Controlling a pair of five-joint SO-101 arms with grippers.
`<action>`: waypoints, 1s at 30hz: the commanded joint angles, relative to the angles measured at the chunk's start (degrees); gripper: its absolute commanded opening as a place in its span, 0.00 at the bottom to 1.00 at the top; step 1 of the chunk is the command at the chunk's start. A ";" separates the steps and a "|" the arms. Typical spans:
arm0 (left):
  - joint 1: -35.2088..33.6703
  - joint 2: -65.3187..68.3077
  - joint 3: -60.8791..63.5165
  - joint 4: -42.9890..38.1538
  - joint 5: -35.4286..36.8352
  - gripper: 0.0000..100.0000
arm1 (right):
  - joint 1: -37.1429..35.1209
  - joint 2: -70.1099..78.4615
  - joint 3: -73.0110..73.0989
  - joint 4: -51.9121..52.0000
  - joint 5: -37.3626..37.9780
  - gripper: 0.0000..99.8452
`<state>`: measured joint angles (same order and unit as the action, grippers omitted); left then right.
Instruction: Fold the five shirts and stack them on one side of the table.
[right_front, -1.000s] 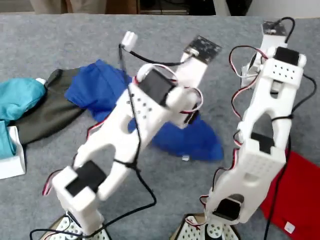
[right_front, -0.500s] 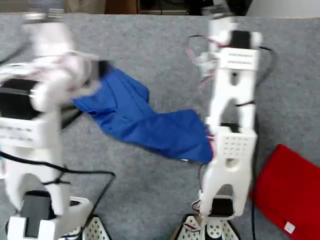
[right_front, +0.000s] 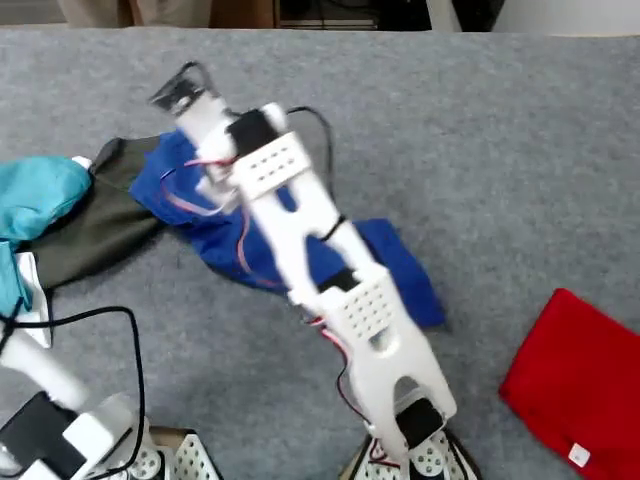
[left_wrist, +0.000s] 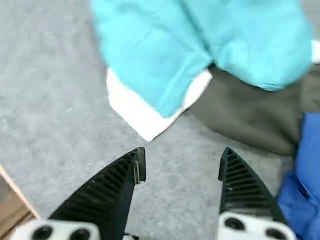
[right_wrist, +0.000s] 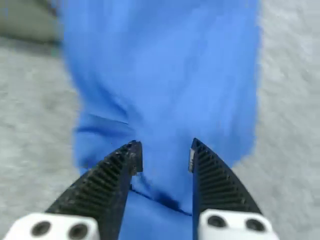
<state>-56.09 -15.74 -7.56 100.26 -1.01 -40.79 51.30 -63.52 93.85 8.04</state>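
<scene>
The right gripper (right_wrist: 162, 156) hangs just over the blue shirt (right_wrist: 165, 75), jaws partly apart, with cloth beneath them but nothing pinched. That shirt lies crumpled mid-table, and the right arm (right_front: 340, 290) stretches across it. The left gripper (left_wrist: 182, 162) is spread wide above the bare grey table (left_wrist: 50, 125), holding nothing. Near it is a heap: the teal shirt (left_wrist: 200, 45) lies on the white shirt (left_wrist: 140, 112), and the dark shirt (left_wrist: 250, 120) is touching them. The red shirt (right_front: 580, 380) lies folded, well apart on the right.
</scene>
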 joint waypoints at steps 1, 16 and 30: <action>-4.92 -2.07 0.35 0.44 -2.20 0.25 | -5.14 -0.13 -2.42 -1.14 0.26 0.17; -9.76 -2.07 0.44 0.44 -4.66 0.25 | -4.35 10.33 -3.03 -7.03 -0.09 0.05; -5.10 -1.98 0.44 0.44 -4.40 0.25 | 11.38 10.51 -19.47 -2.37 -0.18 0.00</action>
<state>-63.56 -15.74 -6.86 100.26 -5.41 -34.29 62.02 -77.93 89.71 8.04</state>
